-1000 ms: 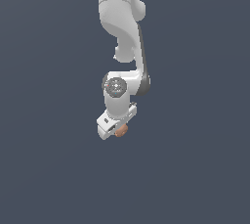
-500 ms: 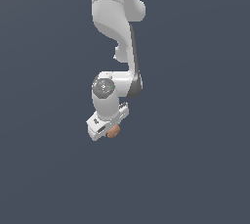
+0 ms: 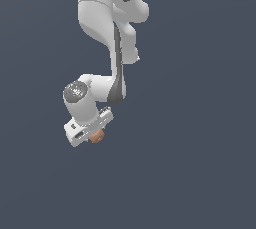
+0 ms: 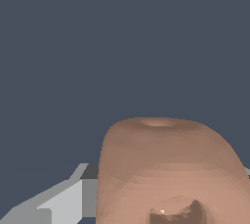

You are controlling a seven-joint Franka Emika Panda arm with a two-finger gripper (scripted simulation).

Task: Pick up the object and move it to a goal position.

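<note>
The object [image 3: 96, 136] is a small terracotta-orange lump, roughly cube-shaped with rounded, bevelled corners. In the exterior view it shows only partly, peeking out beneath my gripper [image 3: 95, 135] and touching its underside, far smaller than the white housing above it. Around it is nothing but plain dark blue-grey background, and I cannot tell whether it touches any surface. In my wrist view the object [image 4: 168, 171] sits very close and fills much of the frame; one face has a shallow dimple, another a deeper, shadowed hollow.
</note>
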